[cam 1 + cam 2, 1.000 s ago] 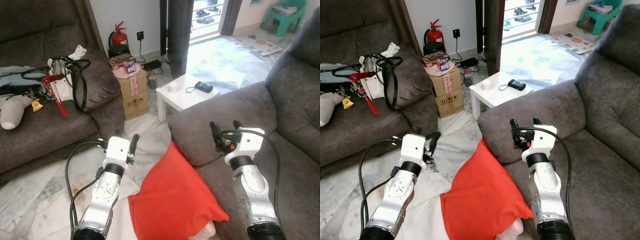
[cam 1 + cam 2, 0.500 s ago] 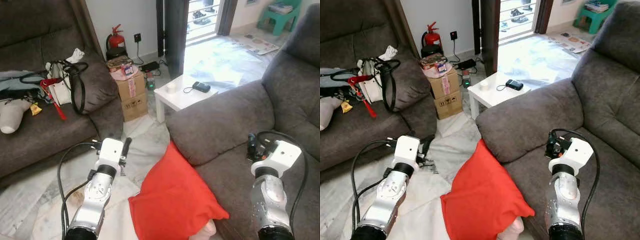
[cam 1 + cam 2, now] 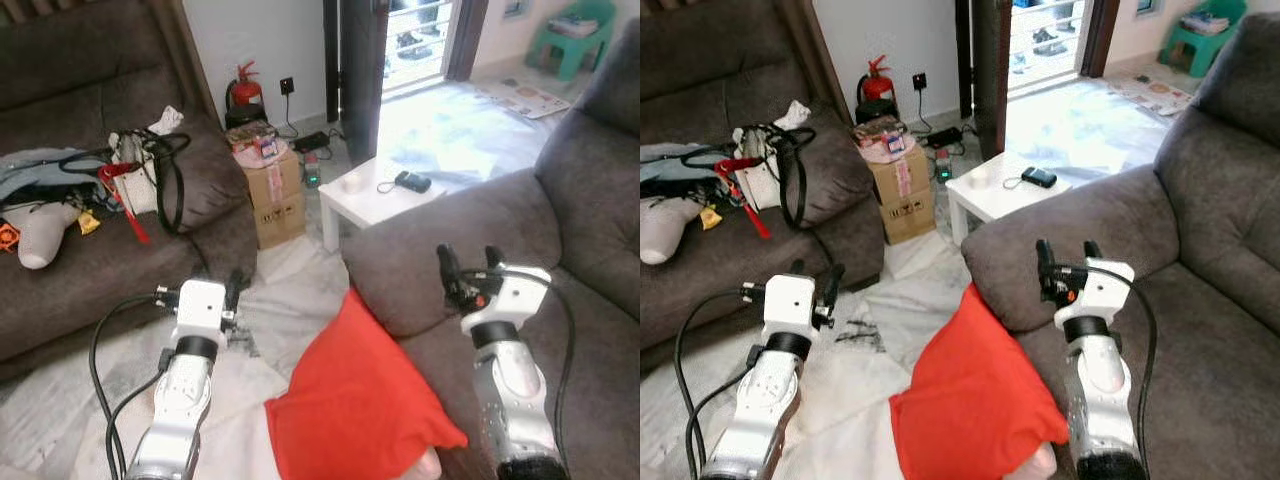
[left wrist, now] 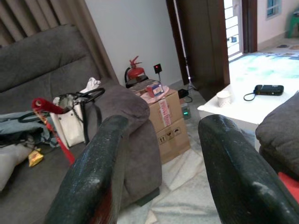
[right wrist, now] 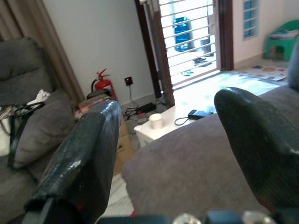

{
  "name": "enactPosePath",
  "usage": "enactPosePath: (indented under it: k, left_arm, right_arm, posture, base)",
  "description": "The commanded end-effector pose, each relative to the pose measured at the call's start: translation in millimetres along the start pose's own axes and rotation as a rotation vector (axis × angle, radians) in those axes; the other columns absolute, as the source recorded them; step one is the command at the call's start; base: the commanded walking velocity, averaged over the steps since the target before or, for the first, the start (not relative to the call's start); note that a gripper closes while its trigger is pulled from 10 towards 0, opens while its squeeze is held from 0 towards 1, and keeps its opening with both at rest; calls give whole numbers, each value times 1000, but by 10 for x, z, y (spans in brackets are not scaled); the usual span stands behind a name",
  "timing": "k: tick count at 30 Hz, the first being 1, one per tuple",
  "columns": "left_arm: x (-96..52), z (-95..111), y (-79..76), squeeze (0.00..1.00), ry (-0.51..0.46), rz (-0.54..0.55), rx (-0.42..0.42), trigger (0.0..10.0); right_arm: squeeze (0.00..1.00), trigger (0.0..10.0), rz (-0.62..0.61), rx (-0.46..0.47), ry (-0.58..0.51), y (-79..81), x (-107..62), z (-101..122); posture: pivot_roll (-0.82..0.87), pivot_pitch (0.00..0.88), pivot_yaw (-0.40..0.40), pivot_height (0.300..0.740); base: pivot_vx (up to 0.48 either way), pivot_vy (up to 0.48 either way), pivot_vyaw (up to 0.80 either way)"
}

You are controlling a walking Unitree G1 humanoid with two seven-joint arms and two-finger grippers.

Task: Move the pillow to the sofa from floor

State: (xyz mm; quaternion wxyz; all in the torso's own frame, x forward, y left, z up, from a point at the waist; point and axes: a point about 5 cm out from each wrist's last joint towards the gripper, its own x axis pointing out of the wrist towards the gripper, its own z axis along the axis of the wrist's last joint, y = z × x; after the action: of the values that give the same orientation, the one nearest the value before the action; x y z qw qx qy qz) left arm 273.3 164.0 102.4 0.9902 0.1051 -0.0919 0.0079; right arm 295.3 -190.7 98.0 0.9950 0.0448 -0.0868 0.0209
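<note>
A red pillow [image 3: 355,400] leans tilted against the front of the grey sofa [image 3: 590,330] on my right, its lower end down on the pale marble floor. My right gripper [image 3: 467,262] hovers open and empty above the sofa's armrest [image 3: 430,245], just past the pillow's top corner. My left gripper [image 3: 225,288] is held open and empty over the floor to the left of the pillow, apart from it. The left wrist view has its fingers [image 4: 93,177] spread wide, and the right wrist view shows fingers [image 5: 79,168] spread wide too.
A second dark sofa [image 3: 100,250] on the left holds bags and clothes. A cardboard box [image 3: 275,190], a fire extinguisher [image 3: 245,90] and a low white table [image 3: 375,195] stand between the sofas. Something pale pink [image 3: 425,465] pokes out under the pillow.
My right gripper swung out right over the sofa seat half a second ago and has come back above the armrest. The left arm drifted slightly left. The pillow has not moved.
</note>
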Motion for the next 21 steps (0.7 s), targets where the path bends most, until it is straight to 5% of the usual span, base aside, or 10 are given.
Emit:
enactPosePath:
  k: [1,14,21]
  left_arm:
    - [-27,43,59,0,-10,29,0,10000]
    - [-141,63,176,0,0,27,38,10000]
    - [9,114,80,0,-21,23,20,10000]
  right_arm:
    - [0,10000,26,0,-16,28,-13,38]
    - [0,10000,105,-16,-1,93,-32,5]
    - [0,10000,84,-8,-20,136,50,56]
  posture:
    - [-80,0,73,740]
    - [-98,0,83,740]
    - [-91,0,76,740]
  base:
    - [0,0,0]
    - [0,0,0]
    - [0,0,0]
